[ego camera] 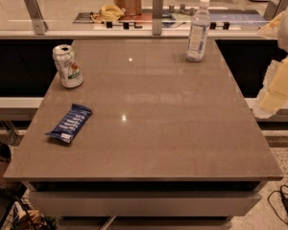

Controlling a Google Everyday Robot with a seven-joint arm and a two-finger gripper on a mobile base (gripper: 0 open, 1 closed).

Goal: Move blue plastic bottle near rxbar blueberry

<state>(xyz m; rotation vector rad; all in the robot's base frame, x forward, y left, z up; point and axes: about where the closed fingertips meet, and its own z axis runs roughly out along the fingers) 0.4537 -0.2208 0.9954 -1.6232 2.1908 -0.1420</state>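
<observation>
The blue plastic bottle (198,30), clear with a white cap and a white-bluish label, stands upright at the far right of the brown table (163,128). The rxbar blueberry (69,123), a flat dark blue wrapper with white lettering, lies near the table's front left. My gripper (268,105) hangs at the end of the cream-coloured arm off the table's right edge. It is well clear of the bottle and holds nothing that I can see.
A green-and-white soda can (67,66) stands upright at the left, behind the bar. A counter with posts (157,13), yellow cable and a box runs behind the table. A black cable (285,205) lies on the floor at the front right.
</observation>
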